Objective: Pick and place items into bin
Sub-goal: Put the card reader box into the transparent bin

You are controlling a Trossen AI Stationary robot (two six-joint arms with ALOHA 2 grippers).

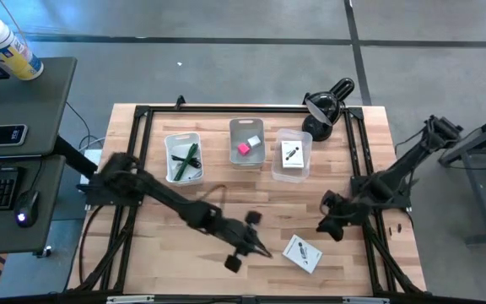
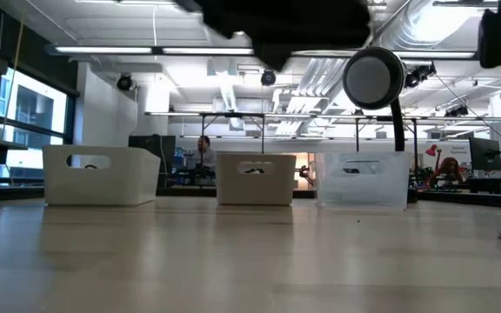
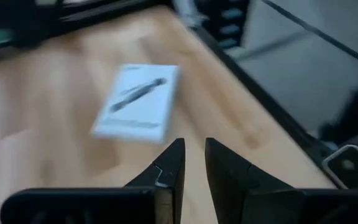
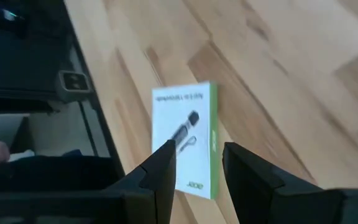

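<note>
- Three bins stand in a row on the table (image 1: 167, 253): left bin (image 1: 183, 157) with a green pen (image 1: 188, 157), middle bin (image 1: 247, 142) with a pink block (image 1: 245, 149), right bin (image 1: 291, 154) with one white card (image 1: 292, 154).
- One more white card with black print (image 1: 302, 253) lies flat on the table, just ahead of the left fingers (image 3: 169, 171).
- Left gripper (image 1: 257, 247): fingers nearly closed, a narrow gap, holding nothing.
- Right gripper (image 1: 329, 226): fingers (image 4: 160, 165) partly open, empty, the card seen between their tips.
</note>
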